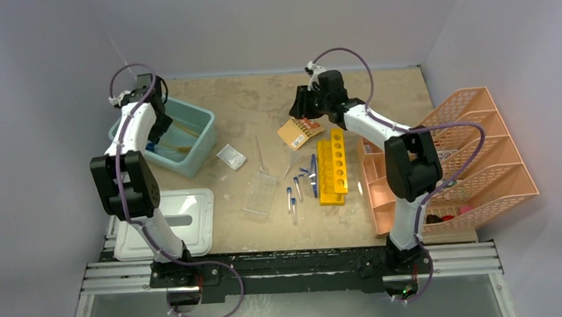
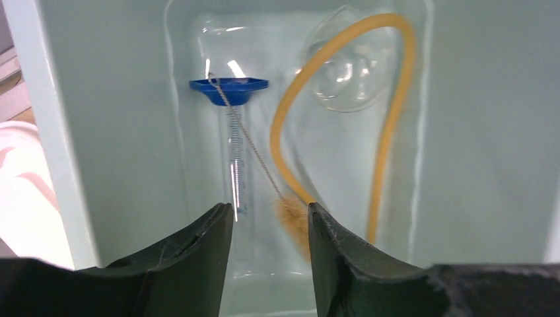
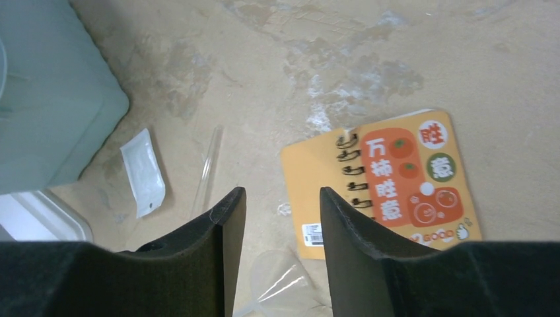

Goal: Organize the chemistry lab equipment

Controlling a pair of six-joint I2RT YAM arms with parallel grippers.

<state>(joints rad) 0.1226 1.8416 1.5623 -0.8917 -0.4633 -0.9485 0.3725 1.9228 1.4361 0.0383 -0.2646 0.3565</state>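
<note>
My left gripper (image 1: 162, 128) hangs open and empty inside the teal bin (image 1: 201, 137). In the left wrist view its fingertips (image 2: 271, 218) are just above a thin wire brush (image 2: 290, 221) with tan bristles, a clear graduated tube with a blue base (image 2: 232, 132), a yellow hose (image 2: 389, 99) and a clear dish (image 2: 347, 72). My right gripper (image 1: 302, 108) is open and empty above the table, beside an orange notebook (image 3: 396, 178). One yellow rack (image 1: 332, 170), several blue-capped tubes (image 1: 299, 184), the clear tube rack (image 1: 260, 194) and a small bag (image 1: 231, 157) lie mid-table.
A clear funnel (image 3: 284, 277) lies under my right fingers (image 3: 228, 224), with a thin glass rod (image 3: 208, 165) to their left. The salmon-pink mesh organiser (image 1: 474, 163) stands at the right. A white lid (image 1: 169, 222) lies at the near left.
</note>
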